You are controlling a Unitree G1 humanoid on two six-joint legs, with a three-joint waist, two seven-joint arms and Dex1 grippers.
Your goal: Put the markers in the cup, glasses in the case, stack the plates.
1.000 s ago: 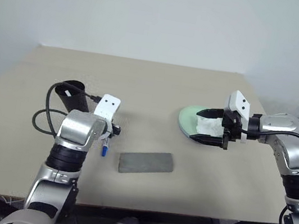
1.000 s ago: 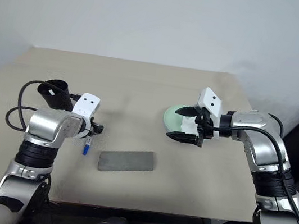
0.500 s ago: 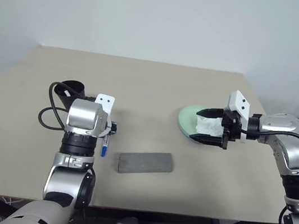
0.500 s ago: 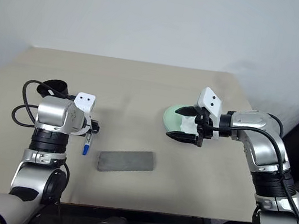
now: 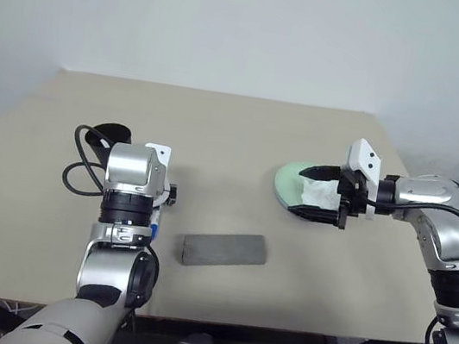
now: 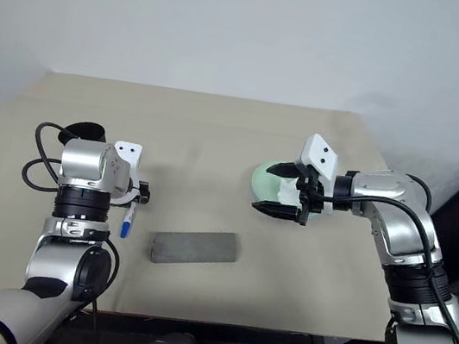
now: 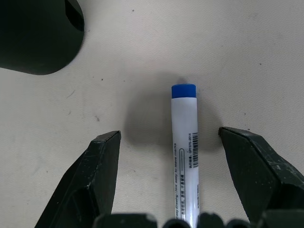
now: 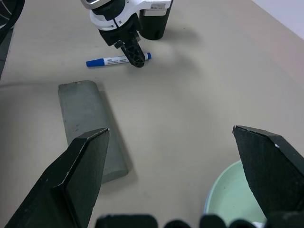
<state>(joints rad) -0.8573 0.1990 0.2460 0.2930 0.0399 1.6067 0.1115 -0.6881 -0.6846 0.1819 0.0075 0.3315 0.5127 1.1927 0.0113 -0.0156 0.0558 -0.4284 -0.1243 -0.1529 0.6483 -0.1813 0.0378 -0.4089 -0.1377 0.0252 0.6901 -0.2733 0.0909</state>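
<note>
Hidden and cut-off parts around the two hands

In the head views the left arm covers most of the blue-capped marker (image 6: 125,227), leaving one blue end showing, and it screens the lower part of the cup (image 5: 113,133), so only the dark rim is seen. The left wrist view cuts the cup off at its corner and loses the marker's near end behind the left hand (image 7: 167,183). The right hand (image 5: 321,192) and a crumpled tissue (image 5: 320,193) cover much of the mint green plate (image 5: 286,181); whether another plate lies under it cannot be told. The right wrist view cuts that plate at the picture's edge.
</note>
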